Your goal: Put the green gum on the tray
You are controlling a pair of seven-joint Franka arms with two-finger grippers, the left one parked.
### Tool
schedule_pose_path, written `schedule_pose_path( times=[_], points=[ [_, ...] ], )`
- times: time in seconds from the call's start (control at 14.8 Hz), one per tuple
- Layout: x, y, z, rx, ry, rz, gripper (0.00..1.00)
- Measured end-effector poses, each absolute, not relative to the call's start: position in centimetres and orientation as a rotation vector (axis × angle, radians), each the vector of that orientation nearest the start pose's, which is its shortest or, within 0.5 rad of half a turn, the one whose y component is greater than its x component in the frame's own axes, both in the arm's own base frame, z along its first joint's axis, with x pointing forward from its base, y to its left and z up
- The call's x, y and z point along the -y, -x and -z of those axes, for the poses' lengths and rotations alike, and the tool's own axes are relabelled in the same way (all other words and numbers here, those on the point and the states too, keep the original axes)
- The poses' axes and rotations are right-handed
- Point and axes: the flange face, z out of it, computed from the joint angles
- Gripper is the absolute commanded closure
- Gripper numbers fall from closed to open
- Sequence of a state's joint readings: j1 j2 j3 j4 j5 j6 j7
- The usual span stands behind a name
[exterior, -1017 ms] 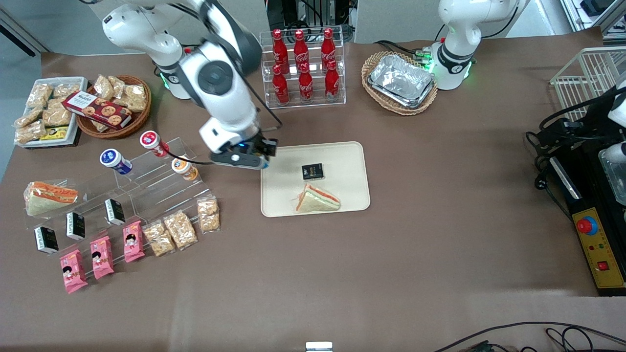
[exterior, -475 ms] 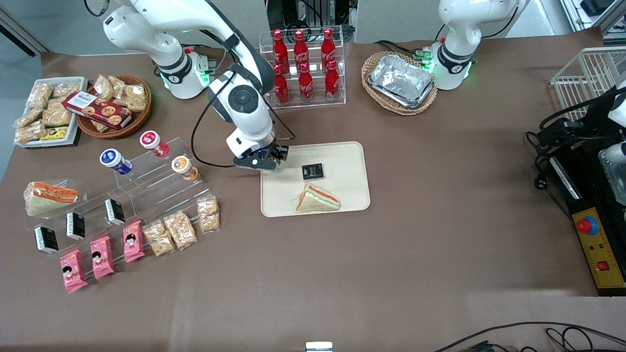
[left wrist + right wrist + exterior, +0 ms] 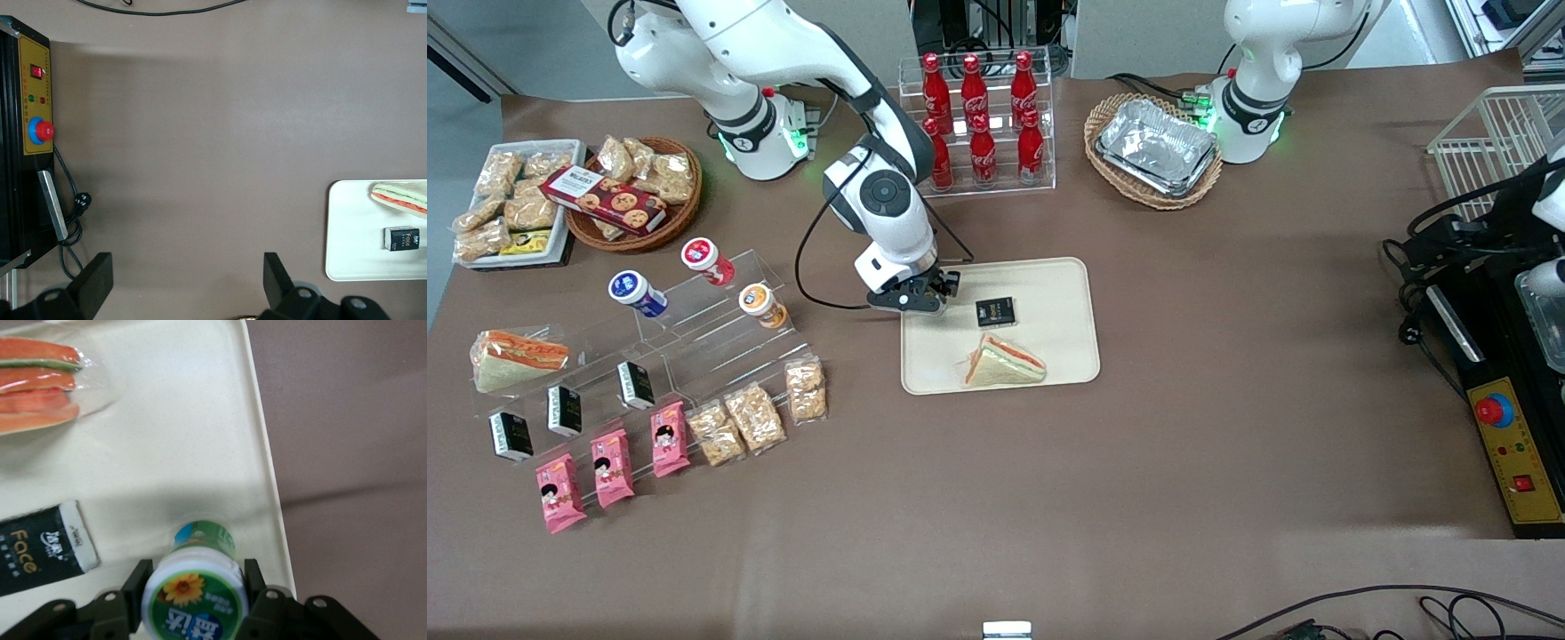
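Note:
My right gripper (image 3: pixel 925 298) is over the cream-beige tray (image 3: pixel 1049 356), at the tray corner nearest the acrylic snack stand. In the right wrist view the gripper (image 3: pixel 193 590) is shut on the green gum (image 3: pixel 195 587), a canister with a green-rimmed white lid bearing a sunflower. The canister hangs upright just above the tray surface (image 3: pixel 173 453), close to the tray's rim. In the front view the gum is hidden under the gripper. A black Face packet (image 3: pixel 40 550) (image 3: pixel 995 311) and a wrapped sandwich (image 3: pixel 40 383) (image 3: pixel 1005 363) lie on the tray.
An acrylic stand holds a blue-lidded canister (image 3: pixel 637 293), a red-lidded one (image 3: pixel 706 260) and an orange-lidded one (image 3: pixel 763 305). Cola bottles (image 3: pixel 978 124) stand in a rack farther from the camera. A wicker basket holds foil trays (image 3: pixel 1156 147). Snack packets (image 3: pixel 756 416) lie beside the stand.
My right arm has moved a little from beside the tray's left edge and come down lower, carrying the green gum over the tray's corner.

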State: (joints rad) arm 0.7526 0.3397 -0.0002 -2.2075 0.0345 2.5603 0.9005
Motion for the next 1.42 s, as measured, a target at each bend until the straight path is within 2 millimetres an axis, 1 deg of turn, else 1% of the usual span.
schedule_pose_path(
  times=[0.34,0.41,0.47,0.54,0.61,0.68,0.81,0.88,0.95,1.02,1.08,1.15,1.29,1.42],
  points=[
    [-38.0,-40.9,-22.8,-0.28,3.1,0.003,0.0],
    [-38.1,-41.2,-23.2,-0.282,3.094,0.013,0.0],
    [-38.0,-41.6,-24.1,-0.29,3.092,0.017,0.0],
    [-37.7,-42.5,-25.7,-0.304,3.105,0.005,0.0],
    [-36.9,-43.8,-28.3,-0.305,3.134,-0.025,0.0],
    [-35.7,-45.5,-31.6,-0.278,3.161,-0.067,0.0],
    [-32.2,-48.8,-39.4,-0.231,3.177,-0.12,0.0],
    [-30.2,-50.3,-42.9,-0.242,3.172,-0.125,0.0],
    [-28.1,-51.5,-45.8,-0.266,3.164,-0.123,0.0],
    [-26.0,-52.6,-47.8,-0.27,3.159,-0.119,0.0],
    [-23.4,-53.7,-49.2,-0.256,3.151,-0.106,0.0],
    [-20.7,-54.8,-50.2,-0.237,3.144,-0.088,0.0],
    [-14.3,-56.5,-52.0,-0.217,3.131,-0.05,0.0],
    [-7.2,-57.1,-53.7,-0.173,3.126,-0.028,0.0]
  ],
)
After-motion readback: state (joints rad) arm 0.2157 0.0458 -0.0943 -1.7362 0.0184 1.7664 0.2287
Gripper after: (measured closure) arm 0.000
